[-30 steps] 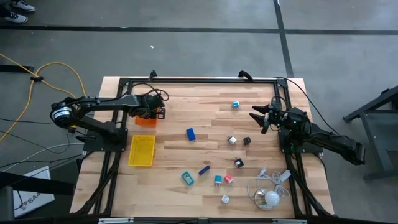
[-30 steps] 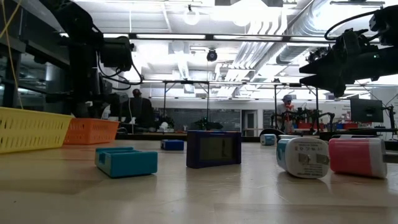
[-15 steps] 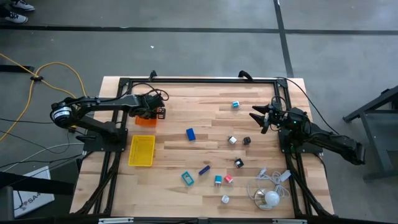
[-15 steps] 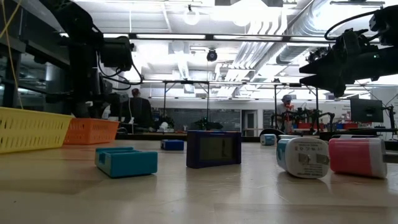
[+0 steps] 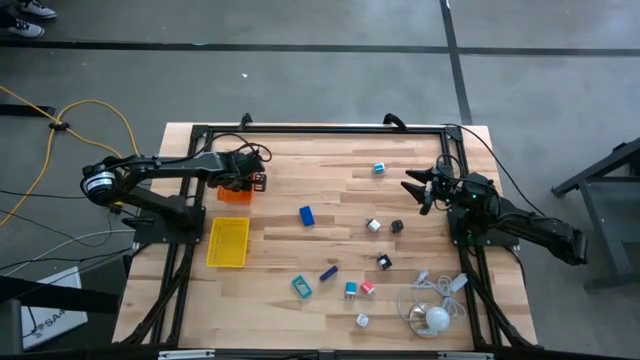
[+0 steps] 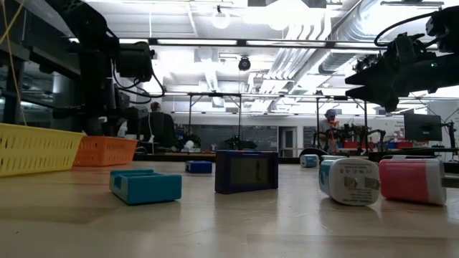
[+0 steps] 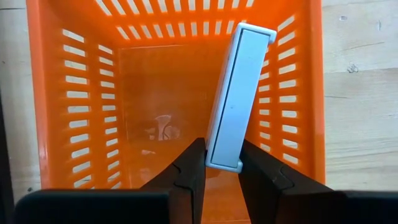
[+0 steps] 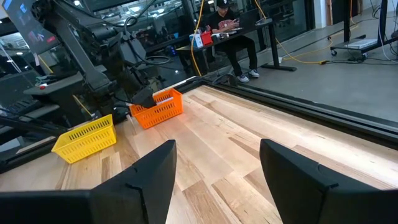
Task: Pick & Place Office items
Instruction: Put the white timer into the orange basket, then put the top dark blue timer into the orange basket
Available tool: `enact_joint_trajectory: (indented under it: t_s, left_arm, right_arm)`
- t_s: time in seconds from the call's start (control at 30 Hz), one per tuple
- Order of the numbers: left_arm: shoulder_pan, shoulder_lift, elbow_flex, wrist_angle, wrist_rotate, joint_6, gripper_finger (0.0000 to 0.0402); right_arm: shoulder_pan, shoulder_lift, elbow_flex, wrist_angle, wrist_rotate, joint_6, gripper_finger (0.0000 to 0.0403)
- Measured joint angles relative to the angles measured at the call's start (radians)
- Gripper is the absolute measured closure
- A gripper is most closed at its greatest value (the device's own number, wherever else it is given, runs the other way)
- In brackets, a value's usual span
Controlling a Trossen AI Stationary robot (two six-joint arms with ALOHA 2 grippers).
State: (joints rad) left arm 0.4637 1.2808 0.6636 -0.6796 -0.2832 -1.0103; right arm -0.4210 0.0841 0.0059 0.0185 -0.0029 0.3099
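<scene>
Clearly the sorting has barely begun. The left gripper point(image 7: 216, 171), at the high view's upper left, pinches a flat pale-blue block point(image 7: 239, 93) over the orange basket point(image 7: 56, 93), whose floor looks bare. The yellow basket point(image 5: 227, 242) appears empty too. About ten office items point(image 5: 306, 214) lie scattered across the wooden table point(image 5: 300, 170), centre to lower right. The right gripper point(image 8: 214, 165) waits at right, fingers wide apart, empty. Beyond, a workshop with a seated person point(image 8: 227, 34).
</scene>
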Motion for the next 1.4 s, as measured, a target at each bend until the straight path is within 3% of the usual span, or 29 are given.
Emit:
enact_joint_trajectory:
  t_s: [0.27,0.67,1.4]
  left_arm:
    - [-0.005,0.0,0.0,0.0,0.0,0.0,0.0321]
    - [-0.005,0.0,0.0,0.001,0.0,0.0,0.0256]
    - [-0.004,-0.095,0.0,-0.025,-0.002,0.031,0.0254]
  right_arm:
    - [0.0,0.0,0.0,0.0,0.0,0.0,0.0184]
    - [0.0,0.0,0.0,0.0,0.0,0.0,0.0184]
    - [0.0,0.0,0.0,0.0,0.0,0.0,0.0184]
